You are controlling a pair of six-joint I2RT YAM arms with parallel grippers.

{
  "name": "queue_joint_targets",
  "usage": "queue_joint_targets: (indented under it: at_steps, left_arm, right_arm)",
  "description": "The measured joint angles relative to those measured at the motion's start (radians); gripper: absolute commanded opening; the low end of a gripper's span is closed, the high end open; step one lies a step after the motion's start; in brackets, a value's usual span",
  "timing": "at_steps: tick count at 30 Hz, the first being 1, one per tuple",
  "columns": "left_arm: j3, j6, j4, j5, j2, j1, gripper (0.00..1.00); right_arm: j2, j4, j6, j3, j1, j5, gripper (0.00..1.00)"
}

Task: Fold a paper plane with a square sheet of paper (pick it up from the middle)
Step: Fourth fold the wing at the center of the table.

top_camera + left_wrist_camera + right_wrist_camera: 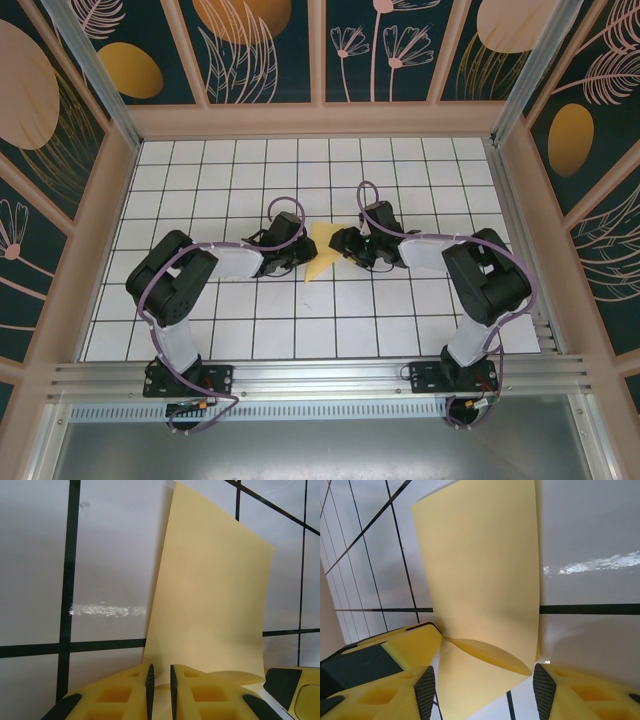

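Observation:
The square sheet of paper (322, 254) lies as a creased pale-yellow wedge on the grid tiles between both grippers. In the left wrist view the paper (210, 605) stretches away from my left gripper (160, 685), whose pads stand a narrow slit apart with the sheet's near edge between them. My left gripper (298, 254) sits at the wedge's left side. In the right wrist view the paper (480, 570) bulges along a soft fold (490, 655). My right gripper (482, 690) stands open, its pads wide on either side of the paper's near corner. It (339, 243) is at the wedge's right side.
The white tiled floor (250, 320) with black grid lines runs to a wooden frame (310, 120) at the back and sides. An aluminium rail (320, 375) crosses the near edge by the arm bases. The other arm's finger (395, 647) touches the fold's left end.

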Motion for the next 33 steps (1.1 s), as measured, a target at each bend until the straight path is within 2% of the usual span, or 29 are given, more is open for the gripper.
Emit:
queue_joint_targets:
  at_steps: [15, 33]
  left_arm:
    - [-0.004, 0.000, 0.010, 0.003, 0.000, 0.002, 0.21]
    - [-0.007, 0.000, 0.009, 0.003, -0.022, 0.005, 0.23]
  right_arm:
    - [0.017, 0.027, 0.018, 0.000, 0.000, -0.043, 0.53]
    - [0.035, 0.098, 0.034, 0.000, 0.023, -0.123, 0.32]
